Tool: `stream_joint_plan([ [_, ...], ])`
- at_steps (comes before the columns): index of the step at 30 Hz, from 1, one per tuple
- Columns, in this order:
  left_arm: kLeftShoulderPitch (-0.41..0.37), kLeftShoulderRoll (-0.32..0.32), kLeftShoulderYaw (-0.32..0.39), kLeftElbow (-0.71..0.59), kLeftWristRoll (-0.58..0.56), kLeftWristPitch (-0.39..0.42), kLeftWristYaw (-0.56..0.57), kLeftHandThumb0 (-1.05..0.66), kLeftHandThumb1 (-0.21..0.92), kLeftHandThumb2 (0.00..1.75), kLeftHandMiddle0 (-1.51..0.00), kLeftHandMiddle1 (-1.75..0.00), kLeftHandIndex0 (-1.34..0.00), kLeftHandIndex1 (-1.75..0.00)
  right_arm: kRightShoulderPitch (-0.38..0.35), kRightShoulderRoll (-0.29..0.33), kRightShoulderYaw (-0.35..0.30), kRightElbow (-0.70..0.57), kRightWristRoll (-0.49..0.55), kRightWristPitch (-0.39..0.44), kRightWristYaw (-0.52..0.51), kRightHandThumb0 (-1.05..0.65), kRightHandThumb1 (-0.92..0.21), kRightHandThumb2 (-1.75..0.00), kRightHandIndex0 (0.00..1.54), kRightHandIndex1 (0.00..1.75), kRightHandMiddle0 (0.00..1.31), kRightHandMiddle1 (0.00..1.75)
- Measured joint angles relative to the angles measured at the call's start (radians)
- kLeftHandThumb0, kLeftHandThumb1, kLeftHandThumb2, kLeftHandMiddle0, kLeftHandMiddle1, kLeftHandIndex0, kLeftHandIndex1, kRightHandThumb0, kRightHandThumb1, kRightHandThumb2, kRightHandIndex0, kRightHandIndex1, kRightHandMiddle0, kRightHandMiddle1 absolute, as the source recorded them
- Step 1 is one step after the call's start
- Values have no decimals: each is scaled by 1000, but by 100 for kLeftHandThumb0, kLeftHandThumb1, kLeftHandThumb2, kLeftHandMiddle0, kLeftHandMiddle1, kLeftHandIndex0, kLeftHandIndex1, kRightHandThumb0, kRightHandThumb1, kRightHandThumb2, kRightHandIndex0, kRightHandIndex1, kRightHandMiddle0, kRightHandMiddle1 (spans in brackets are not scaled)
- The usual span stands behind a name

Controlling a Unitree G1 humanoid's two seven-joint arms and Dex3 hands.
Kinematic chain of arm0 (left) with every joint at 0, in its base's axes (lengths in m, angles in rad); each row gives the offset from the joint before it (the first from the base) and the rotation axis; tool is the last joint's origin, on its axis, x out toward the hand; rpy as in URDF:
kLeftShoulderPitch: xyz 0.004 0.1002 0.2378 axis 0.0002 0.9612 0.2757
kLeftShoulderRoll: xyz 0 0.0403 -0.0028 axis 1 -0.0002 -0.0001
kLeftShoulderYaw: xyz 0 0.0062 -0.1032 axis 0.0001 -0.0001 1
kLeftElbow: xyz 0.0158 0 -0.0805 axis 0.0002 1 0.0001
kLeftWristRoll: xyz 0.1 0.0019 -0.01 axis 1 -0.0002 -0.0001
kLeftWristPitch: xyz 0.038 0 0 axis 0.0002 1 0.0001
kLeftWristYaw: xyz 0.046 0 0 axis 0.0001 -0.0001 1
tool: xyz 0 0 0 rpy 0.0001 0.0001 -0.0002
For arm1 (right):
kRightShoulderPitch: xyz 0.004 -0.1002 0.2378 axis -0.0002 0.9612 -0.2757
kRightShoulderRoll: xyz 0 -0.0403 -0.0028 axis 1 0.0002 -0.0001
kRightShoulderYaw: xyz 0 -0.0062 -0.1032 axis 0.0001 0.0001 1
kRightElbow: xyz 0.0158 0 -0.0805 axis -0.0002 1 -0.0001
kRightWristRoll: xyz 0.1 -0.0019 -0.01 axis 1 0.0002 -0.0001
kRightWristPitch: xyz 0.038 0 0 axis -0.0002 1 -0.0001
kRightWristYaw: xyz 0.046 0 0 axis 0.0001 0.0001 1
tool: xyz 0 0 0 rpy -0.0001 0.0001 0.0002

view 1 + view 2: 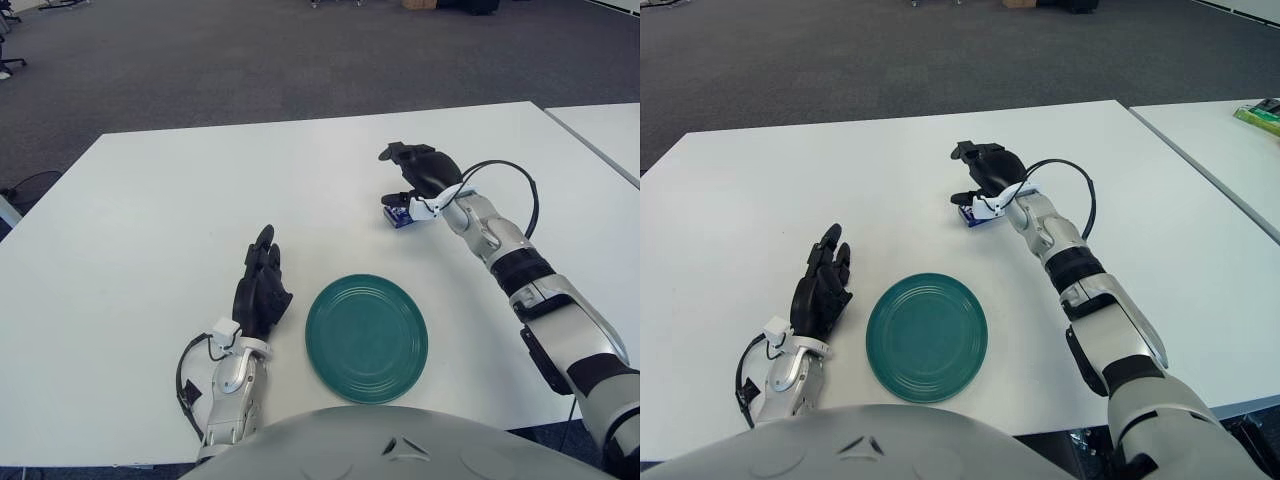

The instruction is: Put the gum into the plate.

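On the white table [150, 220], right hand [420, 172] fingers spread over the gum [399, 215], left hand [262, 290] relaxed.

Right hand [418, 176] extended forward, fingers spread, left hand [261, 290] resting open

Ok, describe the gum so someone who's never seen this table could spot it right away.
On the white table, look beyond the green plate, toward the far right. The gum is the small blue pack lying under the right hand, the only blue thing there.
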Motion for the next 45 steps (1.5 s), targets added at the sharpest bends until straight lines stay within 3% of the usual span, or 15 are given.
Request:
stream_joint_plan([
  [12,3,-1,2,0,9,2,6,-99,92,96,-8,-1,0,-42,1,34,62,283,1,-18,-48,-75,-92,-49,37,2,0,80],
  [20,3,-1,-3,2,26,0,20,-98,92,95,-9,-1,0,-44,-65,64,85,434,3,-17,-86,-72,-92,-44,40,3,0,79],
  [35,1,-1,-10,6,20,-2,29,-100,92,95,-9,-1,0,-46,-110,76,181,520,-10,4,-94,-69,-92,-44,39,1,0,67],
  [42,-3,-2,-11,7,19,-2,33,-100,92,94,-10,-1,0,-48,-130,66,237,543,-21,34,-80,-71,-92,-55,40,1,0,65],
  [45,-3,-2,-13,6,18,-2,35,-100,92,94,-11,-1,0,-50,-141,64,253,546,-22,35,-76,-72,-92,-60,41,64,2,109],
])
